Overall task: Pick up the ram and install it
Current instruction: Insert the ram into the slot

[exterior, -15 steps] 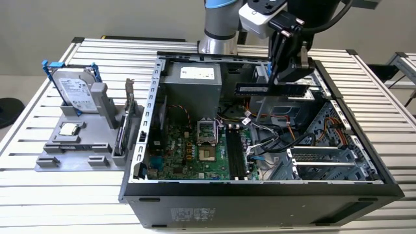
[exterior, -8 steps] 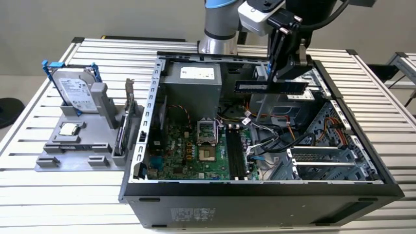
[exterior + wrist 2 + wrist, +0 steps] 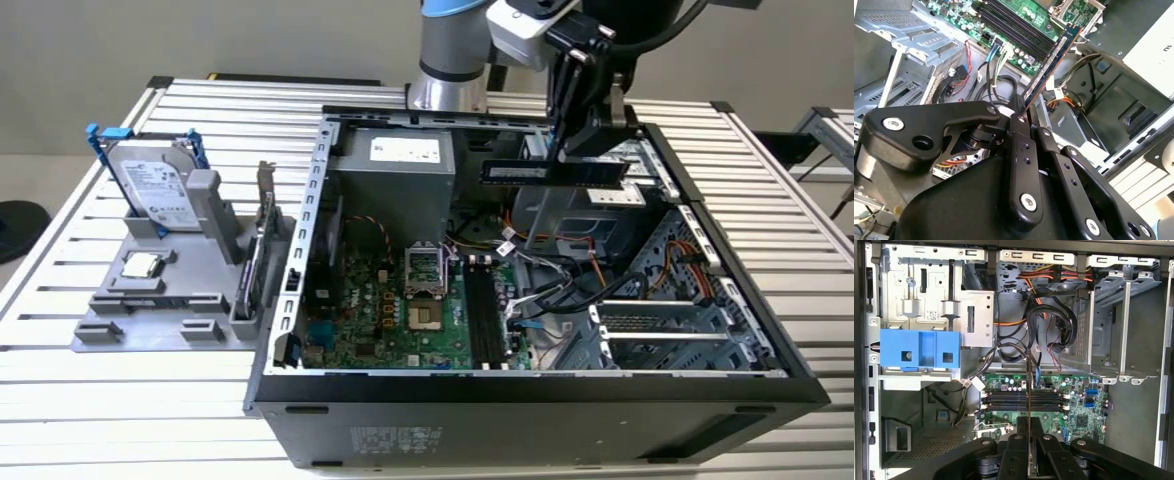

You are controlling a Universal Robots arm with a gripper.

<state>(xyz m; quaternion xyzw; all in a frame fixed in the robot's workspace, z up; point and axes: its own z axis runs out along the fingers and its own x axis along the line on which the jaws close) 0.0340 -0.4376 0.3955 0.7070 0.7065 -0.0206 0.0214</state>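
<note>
An open computer case (image 3: 534, 415) holds a green board (image 3: 380, 315). Beside the case, a grey stand (image 3: 160, 318) holds a hard drive (image 3: 151, 190) and a small chip (image 3: 143, 265).

The end effector (image 3: 1021, 111) is finished in smooth black with a faint gloss and is fastened with bright metal screws (image 3: 1028, 201). The ram (image 3: 1053, 64) is a blue circuit board. Bare, dull grey sheet metal lines the computer case (image 3: 534, 420), which is coated matt black outside. Ribbed, brushed metal slats form the tabletop (image 3: 134, 400). The holder (image 3: 147, 315) is moulded in matt grey plastic.
</note>
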